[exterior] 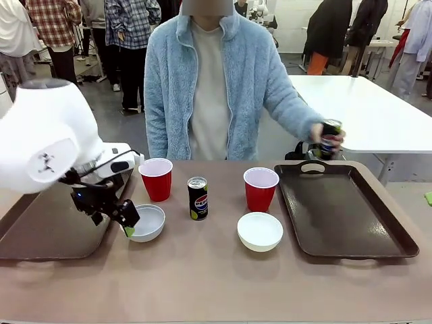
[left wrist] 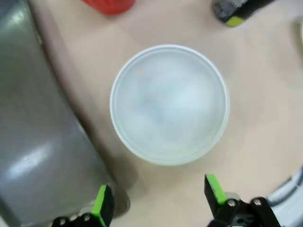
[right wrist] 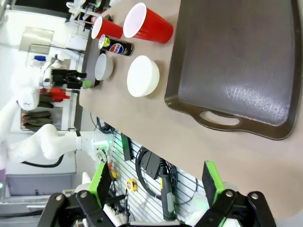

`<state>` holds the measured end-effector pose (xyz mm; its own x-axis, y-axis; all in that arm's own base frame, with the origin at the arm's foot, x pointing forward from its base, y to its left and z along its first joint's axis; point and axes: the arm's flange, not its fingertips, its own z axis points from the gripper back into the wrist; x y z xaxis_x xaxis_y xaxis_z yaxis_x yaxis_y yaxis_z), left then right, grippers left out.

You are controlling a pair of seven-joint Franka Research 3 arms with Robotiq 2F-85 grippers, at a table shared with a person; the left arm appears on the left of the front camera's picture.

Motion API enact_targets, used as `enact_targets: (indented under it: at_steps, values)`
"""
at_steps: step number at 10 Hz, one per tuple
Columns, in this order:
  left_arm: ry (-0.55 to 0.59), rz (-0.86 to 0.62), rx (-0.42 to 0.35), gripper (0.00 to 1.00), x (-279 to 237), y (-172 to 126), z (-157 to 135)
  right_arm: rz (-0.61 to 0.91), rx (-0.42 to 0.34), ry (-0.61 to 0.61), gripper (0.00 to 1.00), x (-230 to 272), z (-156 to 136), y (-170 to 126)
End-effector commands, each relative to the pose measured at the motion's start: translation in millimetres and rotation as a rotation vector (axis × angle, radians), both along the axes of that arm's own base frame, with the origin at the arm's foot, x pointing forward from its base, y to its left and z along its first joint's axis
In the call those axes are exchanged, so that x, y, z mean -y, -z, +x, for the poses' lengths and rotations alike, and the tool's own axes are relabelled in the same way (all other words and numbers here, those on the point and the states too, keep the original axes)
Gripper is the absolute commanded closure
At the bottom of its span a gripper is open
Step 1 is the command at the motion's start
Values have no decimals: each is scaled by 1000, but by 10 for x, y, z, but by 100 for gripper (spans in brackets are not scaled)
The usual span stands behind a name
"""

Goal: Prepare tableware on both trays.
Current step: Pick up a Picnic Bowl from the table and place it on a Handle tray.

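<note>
- Now the left gripper (left wrist: 156,183) hangs low above the table (exterior: 202,270), its two fingers wide apart with nothing between them.
- Seen from its wrist, the left bowl (left wrist: 169,104) stands mouth up on the table, just ahead of the fingertips and centred between them.
- This bowl is round, so it has no long axis. I judge that the fingers only need to go a little forward and down to take the rim.
- The left tray (left wrist: 38,142) lies close beside the bowl, with a thin strip of table between them, so the carry would be short.
- The left arm is clearly the nearer one for this bowl. The right gripper (right wrist: 154,164), also with fingers apart and empty, hangs by the robot's edge of the table, near the handle of the right tray (right wrist: 236,61).
- The right bowl (exterior: 260,231) stands just beside the right tray, which has nothing on it.
- Around the left bowl there is room. The left cup (exterior: 156,179) stands behind it, the can (exterior: 197,198) is off to the side, and the right cup (exterior: 260,188) is farther away.
- The person's hand (exterior: 322,135) holds a second can (exterior: 330,140) above the far end of the right tray.
- The table looks smooth, so a light bowl may slide if a finger pushes it.
</note>
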<state>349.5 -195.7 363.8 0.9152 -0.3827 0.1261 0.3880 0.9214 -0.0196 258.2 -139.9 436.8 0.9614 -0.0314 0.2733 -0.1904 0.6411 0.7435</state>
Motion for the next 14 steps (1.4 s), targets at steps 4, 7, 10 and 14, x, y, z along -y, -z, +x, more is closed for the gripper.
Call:
enact_targets:
  at_steps: [4, 7, 10, 14]
  values:
    - [-19, -12, -2, 0, -11, 187, 93, 25, 20, -8, 0, 8, 16, 7]
    - [-19, -12, -2, 0, -11, 187, 93, 25, 20, -8, 0, 8, 16, 7]
    - [-14, -29, -6, 0, 70, 171, 165, 25, 20, -8, 0, 8, 16, 7]
    - [-70, -17, 28, 0, 327, 243, 428, 25, 20, -8, 0, 8, 16, 7]
